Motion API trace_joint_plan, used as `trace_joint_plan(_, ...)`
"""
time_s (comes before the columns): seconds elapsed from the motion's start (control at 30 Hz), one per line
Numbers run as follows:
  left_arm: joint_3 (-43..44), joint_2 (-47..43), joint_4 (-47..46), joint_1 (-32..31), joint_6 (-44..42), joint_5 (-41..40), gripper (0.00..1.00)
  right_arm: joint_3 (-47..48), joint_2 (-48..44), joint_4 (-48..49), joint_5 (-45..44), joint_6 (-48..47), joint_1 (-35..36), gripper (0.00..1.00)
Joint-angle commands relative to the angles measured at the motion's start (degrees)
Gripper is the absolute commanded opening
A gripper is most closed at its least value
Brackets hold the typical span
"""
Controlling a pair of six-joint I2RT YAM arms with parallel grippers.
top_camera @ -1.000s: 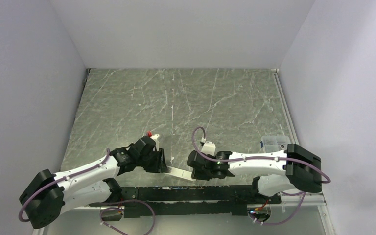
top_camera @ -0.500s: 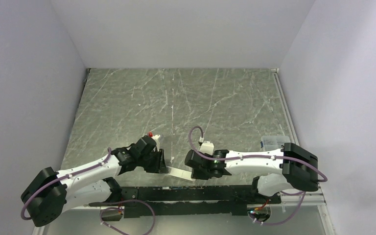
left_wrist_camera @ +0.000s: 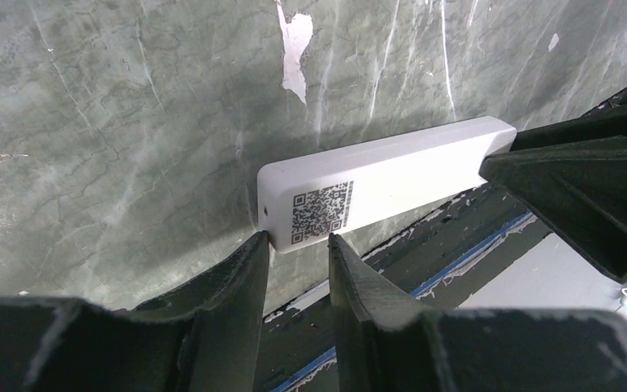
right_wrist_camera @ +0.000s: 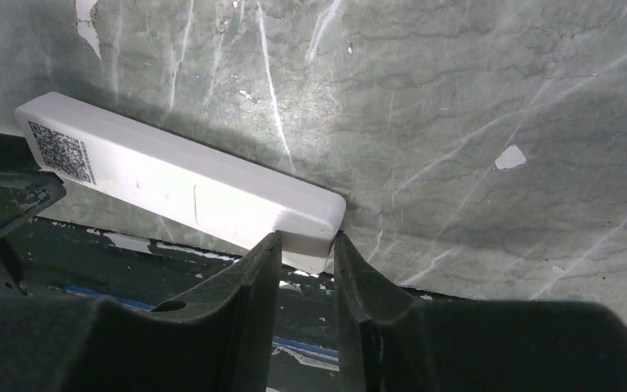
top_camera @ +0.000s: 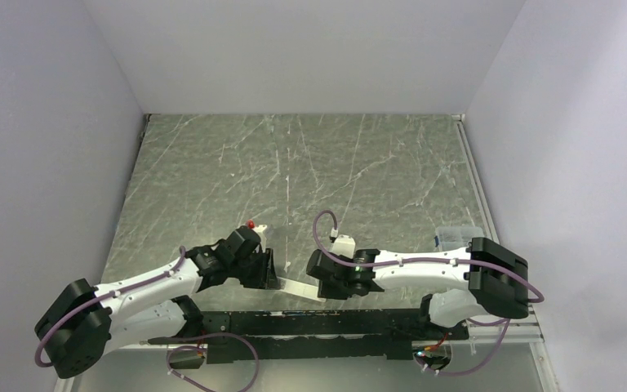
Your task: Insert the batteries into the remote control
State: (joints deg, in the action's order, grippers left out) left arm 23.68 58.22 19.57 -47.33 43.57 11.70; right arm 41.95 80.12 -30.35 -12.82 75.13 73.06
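Two claws of mine flanked the slim white rectangular plastic remote control [top_camera: 298,287] at the near edge of the grey marbled table [top_camera: 310,163]. My right claw [right_wrist_camera: 306,239] was clenched on the remote's right end. My left claw [left_wrist_camera: 298,238] touched its left end, though I couldn't tell whether it gripped. Open room lay on the far side.

The left gripper [left_wrist_camera: 298,245] and right gripper [right_wrist_camera: 306,245] block both ends of the remote control [left_wrist_camera: 392,175]; the tabletop [top_camera: 310,163] beyond lies open.

The left arm [top_camera: 143,283] and the right arm [top_camera: 424,266] are built of slim white links joined by bulky black housings. A thin purple cable [top_camera: 317,228] is looped along each. A red dot [top_camera: 250,222] is seen on one wrist, a green light [top_camera: 358,263] on the other. The left gripper [left_wrist_camera: 298,238] and right gripper [right_wrist_camera: 304,237] are fitted with tapered fingers [left_wrist_camera: 229,302] of matte black, rough-grained plastic
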Motion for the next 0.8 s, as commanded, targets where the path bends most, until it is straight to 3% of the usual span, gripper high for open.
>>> trace_joint_plan(0.0, 1.61, -1.07, -0.64, -0.13, -0.24, 1.77, 0.39, -0.87, 2.02, 3.57, -0.7, 0.37, 0.51, 0.32)
trace_joint_plan(0.27, 2.81, -2.4, 1.92, -0.13, -0.07, 0.31, 0.4, -0.54, -0.15, 0.16, -3.05, -0.17, 0.51, 0.38)
trace_joint_plan(0.53, 3.62, -1.88, 3.05, -0.13, 0.12, -0.31, 0.4, 0.16, -3.63, -5.97, -6.84, -0.51, 0.51, 0.54)
trace_joint_plan(0.77, 5.79, -2.58, 5.98, -0.1, 0.52, -1.86, 0.47, 0.03, -8.15, -7.75, -9.41, -2.23, 0.43, 0.58)
